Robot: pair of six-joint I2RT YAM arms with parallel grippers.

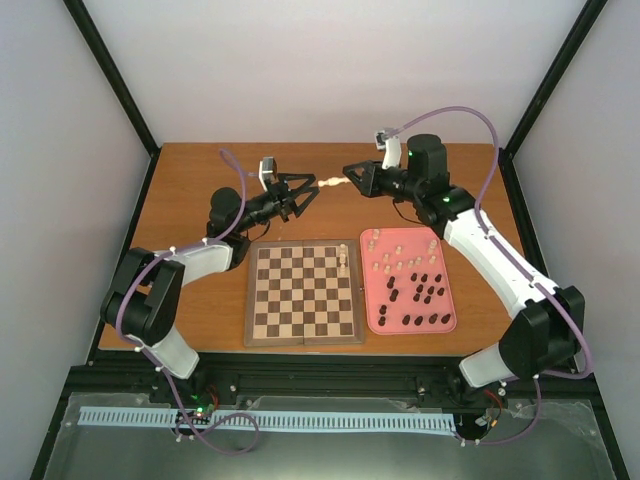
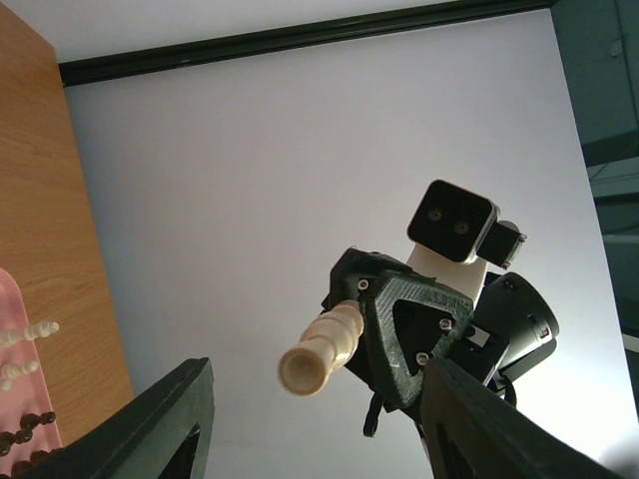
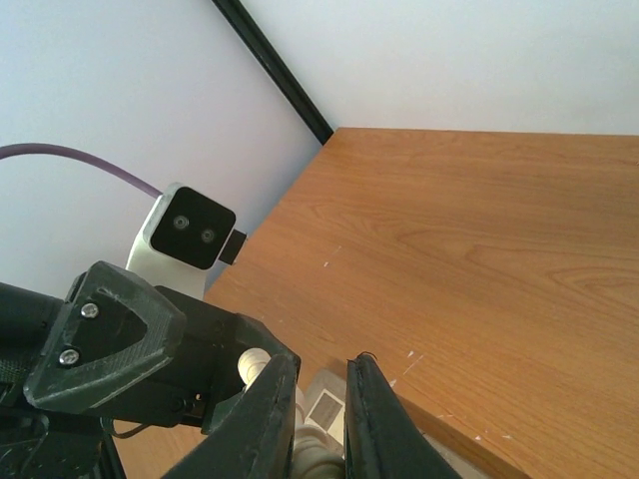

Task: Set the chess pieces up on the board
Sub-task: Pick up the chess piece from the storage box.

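Step in hand: mid-air handover of one chessman, judged from the pose. The right claw (image 1: 347, 181) is pressed together on a cream piece (image 1: 330, 183), which is held roughly level above the far part of the surface (image 1: 180, 180), well apart from the board (image 1: 290, 300). In the left wrist view the piece's free end is seen pointing towards that camera.

The left claw (image 1: 303, 196) is spread and faces the right one, its fingers (image 2: 170, 419) standing wide on either side of the piece's line. No contact with the piece is seen. The free end is near the mouth of the left claw, but whether it is already between the fingers cannot be told.

Other chess pieces: a few cream ones (image 1: 345, 258) are set at the board's right edge. The rest, cream and dark (image 1: 415, 285), lie in the pink tray (image 1: 410, 329) just beside the board. The setup is judged to be at an early stage.

Next move, as a judgement: the left claw is to be eased forward so that the piece's free end sits between its fingers, then closed. The right claw should let go only once that hold is firm. Alignment is critical, because the piece is thin and round. Risk: an off-centre pinch may roll or drop it onto the surface.
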